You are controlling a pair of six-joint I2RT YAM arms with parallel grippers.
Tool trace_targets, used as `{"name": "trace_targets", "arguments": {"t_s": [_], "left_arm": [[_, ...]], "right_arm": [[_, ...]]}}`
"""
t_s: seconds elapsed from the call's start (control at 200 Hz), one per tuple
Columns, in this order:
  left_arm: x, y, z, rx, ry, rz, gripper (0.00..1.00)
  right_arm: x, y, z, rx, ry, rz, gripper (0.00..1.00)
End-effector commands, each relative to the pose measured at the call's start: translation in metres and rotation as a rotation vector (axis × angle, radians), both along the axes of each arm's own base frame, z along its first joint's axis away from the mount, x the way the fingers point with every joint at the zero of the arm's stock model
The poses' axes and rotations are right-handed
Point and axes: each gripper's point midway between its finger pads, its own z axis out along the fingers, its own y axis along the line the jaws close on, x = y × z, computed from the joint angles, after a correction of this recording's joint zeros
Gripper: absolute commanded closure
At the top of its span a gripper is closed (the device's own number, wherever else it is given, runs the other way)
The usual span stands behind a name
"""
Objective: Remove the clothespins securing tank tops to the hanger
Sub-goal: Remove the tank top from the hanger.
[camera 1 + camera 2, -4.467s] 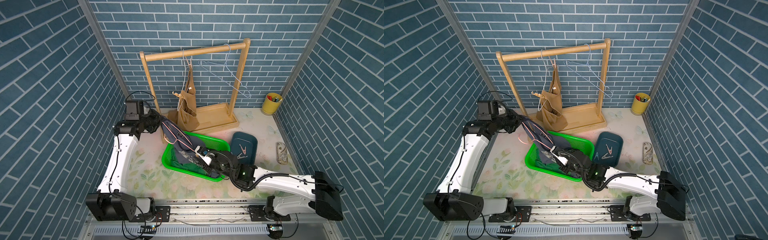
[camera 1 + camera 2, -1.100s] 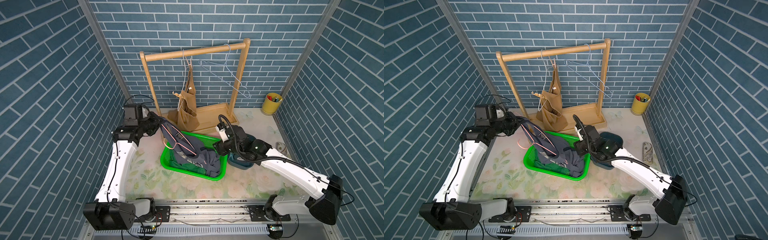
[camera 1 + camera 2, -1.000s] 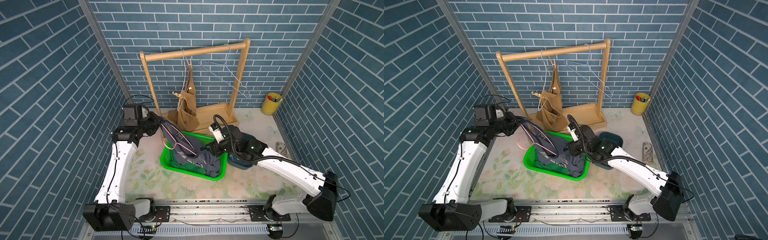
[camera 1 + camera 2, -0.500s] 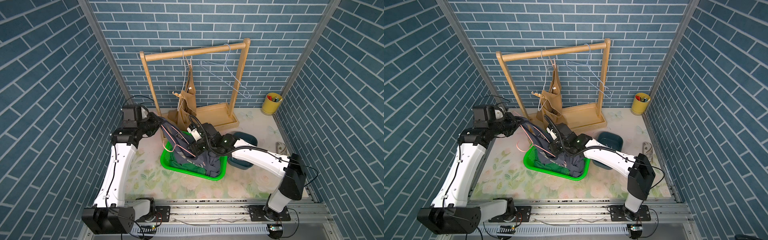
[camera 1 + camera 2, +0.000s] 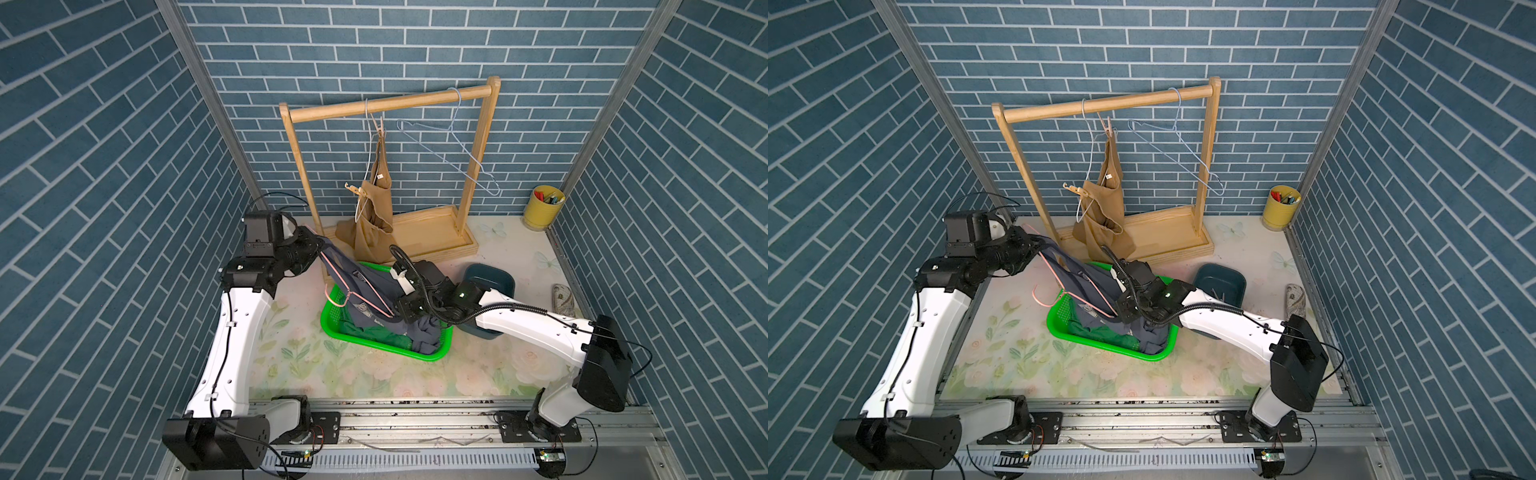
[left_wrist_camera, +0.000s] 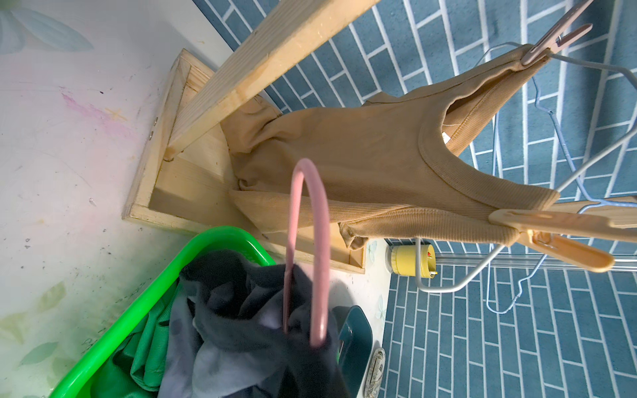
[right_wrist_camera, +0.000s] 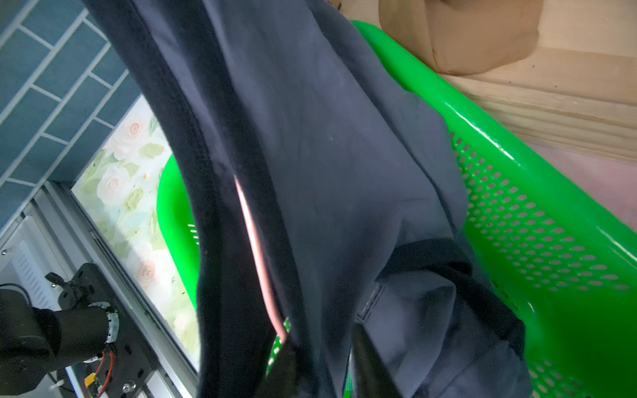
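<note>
Right wrist view shows my right tool (image 7: 324,368) low at the end of the pink hanger (image 7: 256,248). Its two dark fingers (image 7: 367,361) stand on either side of a fold of the grey-blue tank top (image 7: 344,155). A small gap is between them, and I cannot tell if they already pinch something. At the hanger's tip there is a small green spotted piece. It may be a clothespin, or only the green basket (image 7: 517,172) behind; I cannot say.

In both top views my left tool (image 5: 314,254) is closed together on the other end of the pink hanger, raised above the tabletop (image 5: 291,353). I judge it holds this end high so that the hanger slopes down over the basket and the top hangs stretched. This way my right tool can reach the pin, and loose cloth falls into the basket, where the green tank top (image 5: 376,333) lies.

The tan tank top (image 5: 376,208) hangs on a wire hanger on the wooden rack (image 5: 390,104). Left wrist view shows it ribbed and soft, fixed by a pink clothespin (image 6: 551,36) at one strap and a tan-yellow clothespin (image 6: 551,237) at the other. Near the basket stands a dark teal tray (image 5: 1233,276), probably for removed pins.
</note>
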Motion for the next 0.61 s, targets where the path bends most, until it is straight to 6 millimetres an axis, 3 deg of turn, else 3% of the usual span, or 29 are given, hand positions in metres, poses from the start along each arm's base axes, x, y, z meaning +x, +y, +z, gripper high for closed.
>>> {"name": "trace_targets", "arguments": {"t_s": [0.0,0.13,0.42,0.6], "left_arm": [[-0.004,0.003,0.025,0.037,-0.073,0.002,1.00],[-0.006,0.005,0.030,0.047,-0.096,0.009,1.00],[-0.021,0.022,0.069,0.141,-0.256,0.076,1.00],[-0.026,0.021,0.079,0.139,-0.281,0.071,1.00]], "right_arm": [[-0.005,-0.005,0.001,0.018,0.016,-0.039,0.87],[-0.012,-0.003,-0.005,0.019,0.026,-0.031,0.97],[-0.033,0.000,-0.011,0.014,0.013,-0.024,1.00],[-0.036,-0.005,-0.033,-0.009,0.012,-0.043,1.00]]}}
